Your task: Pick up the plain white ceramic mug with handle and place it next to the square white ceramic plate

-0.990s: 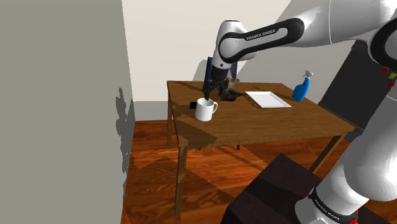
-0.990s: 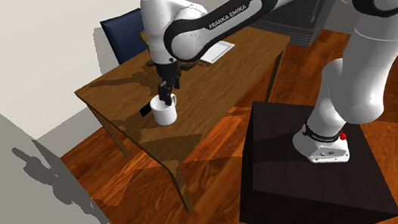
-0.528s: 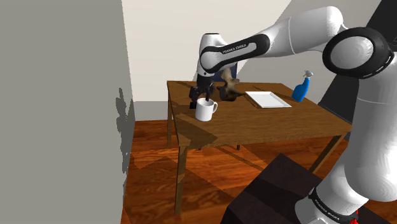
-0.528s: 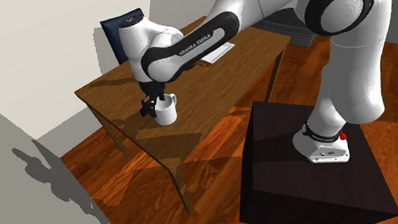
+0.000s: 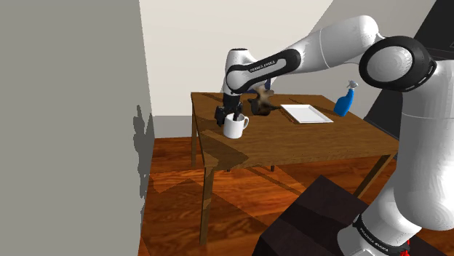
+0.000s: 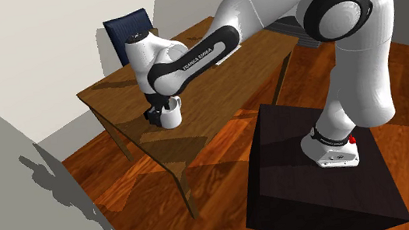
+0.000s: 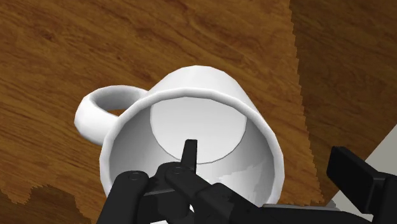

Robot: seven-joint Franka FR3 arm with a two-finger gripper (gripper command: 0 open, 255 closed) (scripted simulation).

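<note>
The gripper (image 7: 264, 150) straddles a smooth white mug's (image 7: 203, 83) rim (grained wooden table (image 7: 63, 38)).

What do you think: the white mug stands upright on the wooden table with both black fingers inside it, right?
No. The white mug stands upright on the wooden table, but one of the black fingers is inside it and the other outside its wall; the wrist view shows this.

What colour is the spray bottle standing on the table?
The spray bottle is blue, clearest in the shoulder view.
</note>
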